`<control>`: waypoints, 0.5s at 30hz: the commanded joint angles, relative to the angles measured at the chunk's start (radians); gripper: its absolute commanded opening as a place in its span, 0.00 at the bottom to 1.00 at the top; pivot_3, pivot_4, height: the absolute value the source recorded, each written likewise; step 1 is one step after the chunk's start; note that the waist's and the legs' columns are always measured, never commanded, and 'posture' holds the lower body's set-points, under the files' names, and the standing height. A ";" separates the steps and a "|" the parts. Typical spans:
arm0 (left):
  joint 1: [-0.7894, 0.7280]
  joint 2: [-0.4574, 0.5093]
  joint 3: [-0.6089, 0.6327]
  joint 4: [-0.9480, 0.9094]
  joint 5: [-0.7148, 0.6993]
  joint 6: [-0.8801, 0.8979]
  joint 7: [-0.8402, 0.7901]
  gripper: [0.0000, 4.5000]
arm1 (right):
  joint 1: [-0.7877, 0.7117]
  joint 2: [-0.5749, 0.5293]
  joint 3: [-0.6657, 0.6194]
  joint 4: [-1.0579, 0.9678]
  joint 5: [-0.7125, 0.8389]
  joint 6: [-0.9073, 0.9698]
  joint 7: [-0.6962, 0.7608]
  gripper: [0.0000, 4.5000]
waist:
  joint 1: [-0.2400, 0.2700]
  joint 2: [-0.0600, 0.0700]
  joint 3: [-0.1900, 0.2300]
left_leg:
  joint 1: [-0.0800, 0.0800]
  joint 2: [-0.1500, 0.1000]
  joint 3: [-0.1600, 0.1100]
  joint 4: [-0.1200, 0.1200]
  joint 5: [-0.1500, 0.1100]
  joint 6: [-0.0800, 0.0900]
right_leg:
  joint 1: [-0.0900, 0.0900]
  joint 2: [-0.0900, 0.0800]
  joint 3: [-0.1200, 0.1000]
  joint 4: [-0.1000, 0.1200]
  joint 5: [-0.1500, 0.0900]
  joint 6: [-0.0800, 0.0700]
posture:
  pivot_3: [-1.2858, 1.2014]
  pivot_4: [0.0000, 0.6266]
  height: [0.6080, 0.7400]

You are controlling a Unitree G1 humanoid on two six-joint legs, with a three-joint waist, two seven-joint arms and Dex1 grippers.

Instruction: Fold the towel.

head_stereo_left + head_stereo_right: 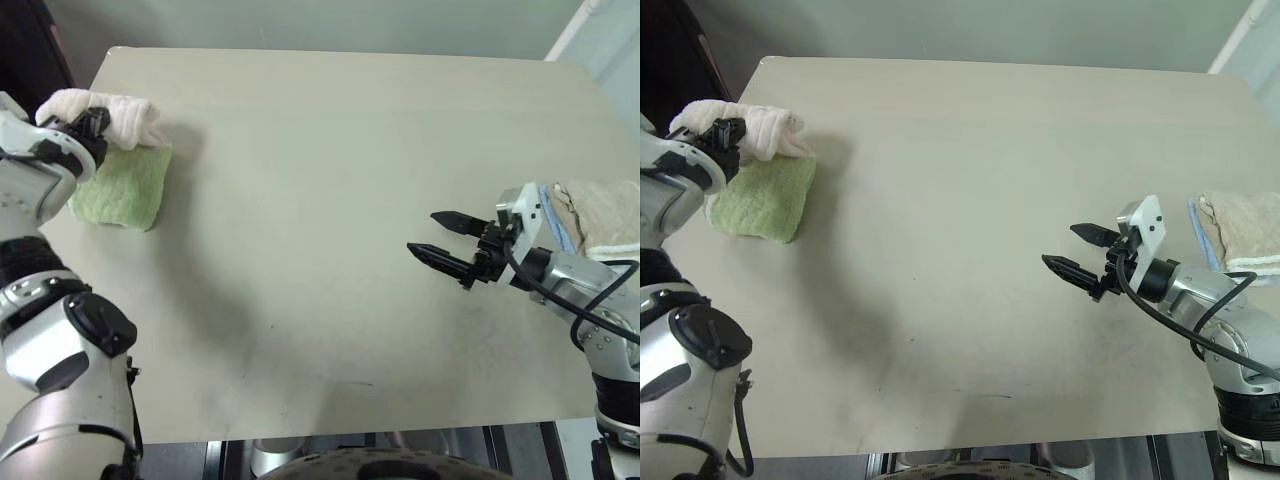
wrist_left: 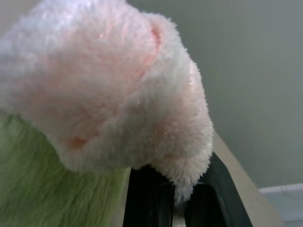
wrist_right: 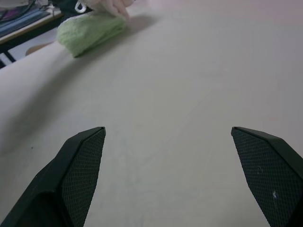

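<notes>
From the head camera, we see a wide pale desk [image 1: 330,200]. At its far left corner the towel [image 1: 105,115], pale pink and bundled into a thick roll, sits over the far edge of a folded green towel [image 1: 120,188] that lies flat on the desk. Our left gripper [image 1: 88,125] is at the near end of that roll, its jaws pressed together on the pink cloth. On the right side of the desk, our right gripper [image 1: 447,240] hovers just above the bare surface, pointing toward the left, its jaws spread wide with nothing between them. Behind it, at the desk's right edge, lie a beige towel [image 1: 605,215] and a light-blue towel [image 1: 556,222], stacked, well apart from the pink one.

In the left wrist view, the towel [image 2: 104,90] bulges right in front of the lens. A fold of it hangs down between the two black fingers [image 2: 147,198], which stand close together and pinch it. The green towel [image 2: 52,189] lies just below the pink mass, touching it.

In the right wrist view, the two black fingertips [image 3: 80,165] stand far apart over the bare desk [image 3: 180,94]. Across the desk we see the green towel [image 3: 90,30] and a pink edge of the towel [image 3: 111,5] beside it.
</notes>
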 commanded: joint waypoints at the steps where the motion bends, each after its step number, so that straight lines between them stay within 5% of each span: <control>1: 0.041 -0.006 0.081 -0.130 -0.082 0.077 0.060 0.00 | -0.033 0.001 0.008 0.004 -0.010 -0.024 0.027 1.00 | -0.001 0.000 0.000 | 0.000 0.000 0.000 0.000 0.000 0.000 | 0.000 0.000 0.000 0.000 0.000 0.000 | 0.52 0.24 1.00; 9: 0.170 -0.047 0.231 -0.306 -0.180 0.141 0.271 0.00 | -0.025 -0.017 0.009 0.030 -0.041 -0.043 0.069 1.00 | -0.001 0.000 0.000 | 0.001 0.001 -0.001 0.001 0.003 -0.003 | 0.000 0.001 0.000 0.001 0.003 -0.003 | 0.52 0.24 1.00; 15: 0.244 -0.089 0.250 -0.313 -0.209 0.123 0.284 0.00 | -0.054 -0.005 0.030 0.063 -0.076 -0.067 0.079 1.00 | -0.001 0.000 0.000 | 0.001 0.001 -0.001 0.000 0.007 -0.005 | 0.001 0.002 0.000 0.001 0.006 -0.008 | 0.52 0.24 1.00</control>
